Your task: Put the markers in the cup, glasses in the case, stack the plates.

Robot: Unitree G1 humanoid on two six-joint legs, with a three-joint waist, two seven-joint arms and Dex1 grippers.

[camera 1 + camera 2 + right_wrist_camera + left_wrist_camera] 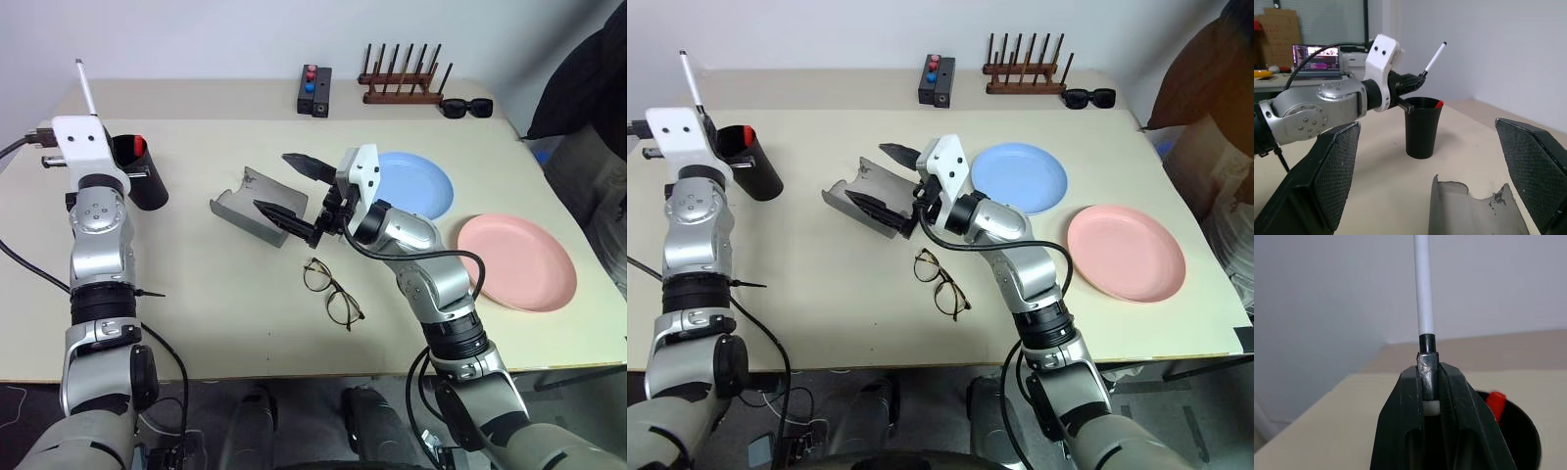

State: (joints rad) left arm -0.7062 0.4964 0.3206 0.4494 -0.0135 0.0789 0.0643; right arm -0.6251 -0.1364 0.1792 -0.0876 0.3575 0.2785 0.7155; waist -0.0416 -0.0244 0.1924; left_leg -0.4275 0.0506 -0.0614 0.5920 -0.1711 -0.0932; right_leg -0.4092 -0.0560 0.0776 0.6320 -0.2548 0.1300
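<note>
Left eye view takes in a beige table [225,294] with the two plates lying apart at the right, the pink plate [516,261] near the edge and the blue plate [416,184] farther in, not yet stacked. Between the arms lies the grey case [257,206], its flap open toward the right gripper [291,188], probably so the glasses can be slid in. The black cup [138,171] stands upright at the left, with the red-capped marker [136,143] already inside. The glasses [331,291] rest on the table just in front of the case, untouched.

The right arm reaches across toward the left, its fingers spread wide on either side of the case's open end, holding nothing. The left arm is raised beside the cup, wrist tipped upward; the left gripper [1431,382] is clamped on the black end of the white marker [1423,289], which points up, apparently being lined up for dropping into the cup.
</note>
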